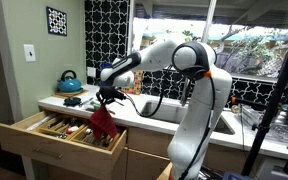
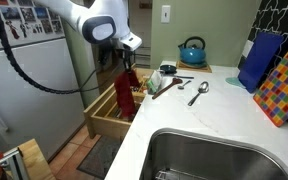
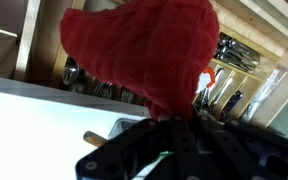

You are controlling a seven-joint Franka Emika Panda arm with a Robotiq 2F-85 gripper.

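Note:
My gripper (image 1: 110,97) is shut on a red knitted cloth (image 1: 105,124), which hangs down from its fingers over the open wooden drawer (image 1: 34,140). The red cloth (image 2: 126,92) dangles beside the counter edge, under the gripper (image 2: 121,65). In the wrist view the red cloth (image 3: 144,50) fills the upper middle, pinched at the gripper (image 3: 174,122). Behind it lie utensils (image 3: 229,60) in the drawer's compartments.
A blue kettle (image 1: 70,82) stands at the back of the white counter (image 2: 199,115). A ladle (image 2: 199,92) and other utensils (image 2: 169,85) lie on the counter. A steel sink (image 2: 214,158) is set into it. A refrigerator (image 2: 24,90) stands beyond the drawer.

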